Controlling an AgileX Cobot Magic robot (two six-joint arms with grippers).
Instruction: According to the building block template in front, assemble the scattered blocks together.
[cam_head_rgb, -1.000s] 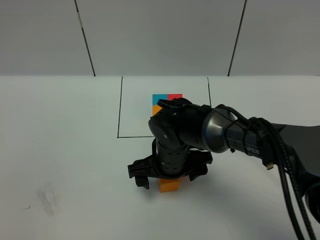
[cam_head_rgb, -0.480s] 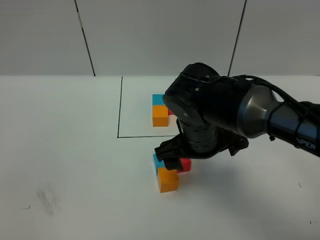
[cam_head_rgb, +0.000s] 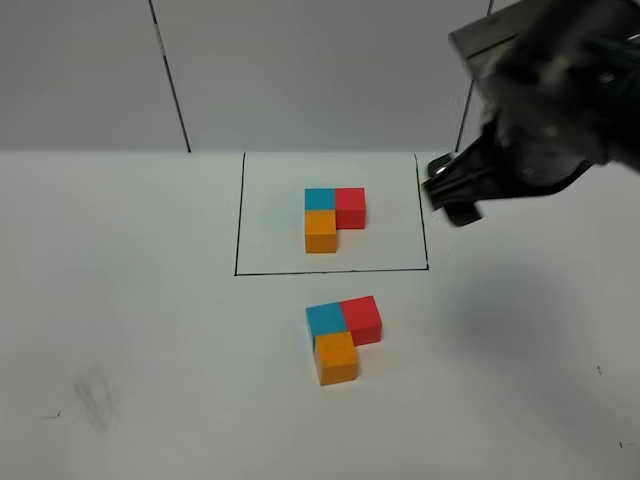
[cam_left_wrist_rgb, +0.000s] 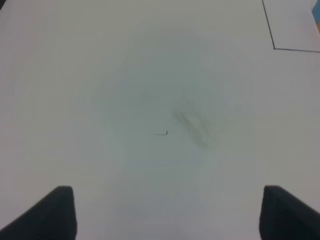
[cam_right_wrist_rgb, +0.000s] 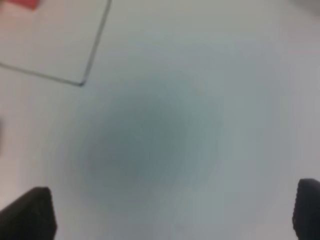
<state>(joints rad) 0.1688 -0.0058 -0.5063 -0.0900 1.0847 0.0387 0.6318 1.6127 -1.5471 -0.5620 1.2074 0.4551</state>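
The building block template (cam_head_rgb: 333, 213) is an L of blue, red and orange cubes inside a thin black outline (cam_head_rgb: 238, 215). In front of it the scattered blocks lie together in the same L: blue (cam_head_rgb: 325, 319), red (cam_head_rgb: 362, 319) and orange (cam_head_rgb: 337, 358), touching each other. My right gripper (cam_head_rgb: 452, 192), motion-blurred, hangs high beside the outline's right edge, open and holding nothing. Its wrist view shows the fingertips (cam_right_wrist_rgb: 30, 212) wide apart over bare table. My left gripper (cam_left_wrist_rgb: 175, 215) is open and empty, and does not show in the exterior high view.
A grey smudge (cam_head_rgb: 95, 400) marks the white table at the front left, also visible as the smudge (cam_left_wrist_rgb: 192, 122) in the left wrist view. A corner of the black outline (cam_right_wrist_rgb: 81, 84) and a sliver of the template's red cube (cam_right_wrist_rgb: 20, 3) show in the right wrist view.
My right arm has lifted off the scattered blocks and swung up and to the right, its jaws opening fully. The three blocks it covered now lie uncovered as an L.
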